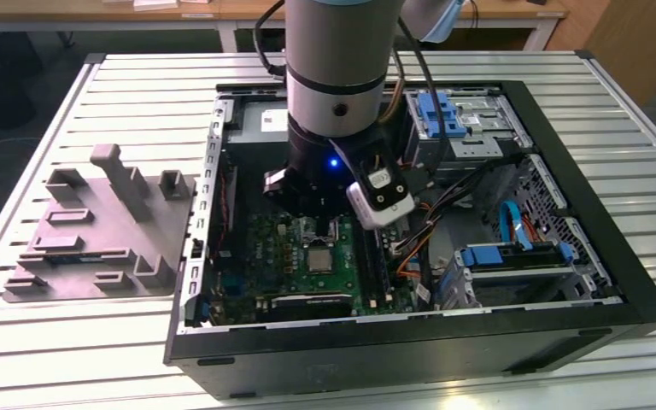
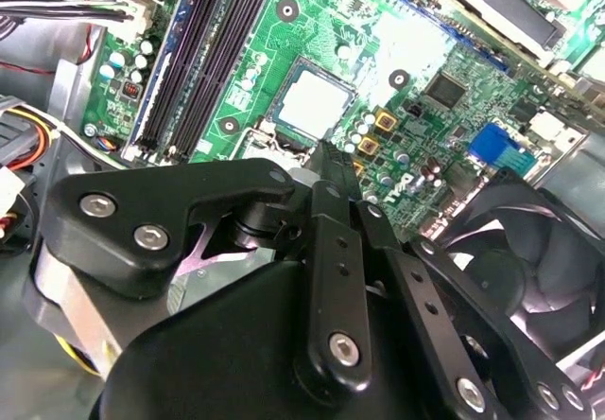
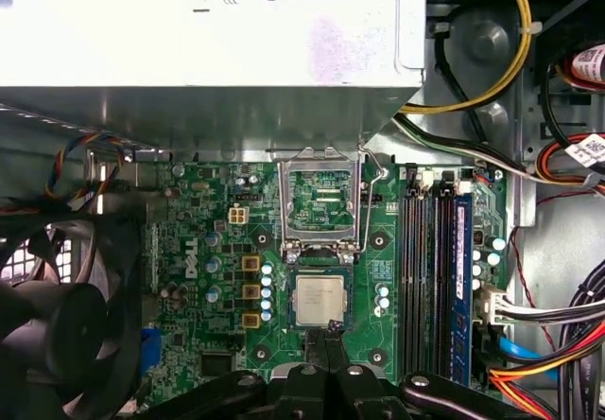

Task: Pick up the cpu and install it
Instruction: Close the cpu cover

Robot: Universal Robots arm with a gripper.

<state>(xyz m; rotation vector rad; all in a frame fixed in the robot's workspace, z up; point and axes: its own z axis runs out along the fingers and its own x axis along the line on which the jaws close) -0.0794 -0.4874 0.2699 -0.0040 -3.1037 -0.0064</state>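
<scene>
While the open computer case (image 1: pixel 601 282) holds the green motherboard (image 3: pixel 213 344), you see the cpu (image 3: pixel 319 299) seated in its socket, the pincer (image 3: pixel 331 330) pressed together, empty, above the cpu.

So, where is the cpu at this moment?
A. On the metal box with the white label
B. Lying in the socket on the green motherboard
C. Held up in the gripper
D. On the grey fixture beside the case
B: the cpu lies flat in its socket on the motherboard, with the hinged retention frame open.
</scene>
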